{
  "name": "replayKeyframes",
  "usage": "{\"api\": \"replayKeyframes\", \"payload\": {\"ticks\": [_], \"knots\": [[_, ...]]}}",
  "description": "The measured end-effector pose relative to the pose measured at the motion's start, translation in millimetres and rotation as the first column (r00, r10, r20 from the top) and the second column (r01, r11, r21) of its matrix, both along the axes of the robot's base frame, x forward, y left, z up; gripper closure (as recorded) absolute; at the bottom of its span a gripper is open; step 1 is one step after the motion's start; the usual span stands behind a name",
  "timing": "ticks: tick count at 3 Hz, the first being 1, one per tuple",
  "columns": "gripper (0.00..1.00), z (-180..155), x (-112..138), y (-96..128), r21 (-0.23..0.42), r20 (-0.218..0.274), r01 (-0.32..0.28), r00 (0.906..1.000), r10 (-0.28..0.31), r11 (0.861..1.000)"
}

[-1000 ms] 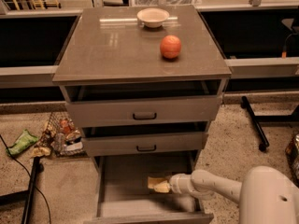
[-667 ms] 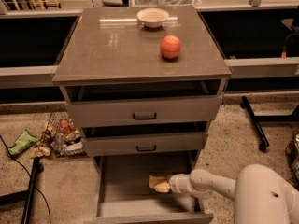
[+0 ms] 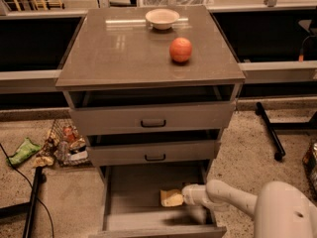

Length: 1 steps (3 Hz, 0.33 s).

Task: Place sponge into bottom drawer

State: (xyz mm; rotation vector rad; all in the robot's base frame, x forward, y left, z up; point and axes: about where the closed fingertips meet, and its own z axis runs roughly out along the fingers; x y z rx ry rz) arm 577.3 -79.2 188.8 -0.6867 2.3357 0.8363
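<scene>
Below the front edge of your desk (image 3: 119, 53), the claw (image 3: 185, 197) touches the sponge (image 3: 171, 198) in the bottom drawer (image 3: 133, 182); whether it grips, you cannot tell.

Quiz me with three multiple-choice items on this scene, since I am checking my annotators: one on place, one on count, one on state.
1. The sponge is: A in the top drawer; B in the bottom drawer; C on the floor.
2. Things on the cabinet top: A one; B two; C four.
3. The bottom drawer is: A pulled open; B shut; C removed.
B: it is beside the end effector inside that drawer. B: bowl and orange ball. A: its floor shows.
</scene>
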Motion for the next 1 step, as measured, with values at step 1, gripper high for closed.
{"api": "replayKeyframes", "payload": {"ticks": [1], "knots": [[0.0, 38.5, -10.7, -12.4, 0.095, 0.054, -0.029, 0.9983, 0.024, 0.995]]}}
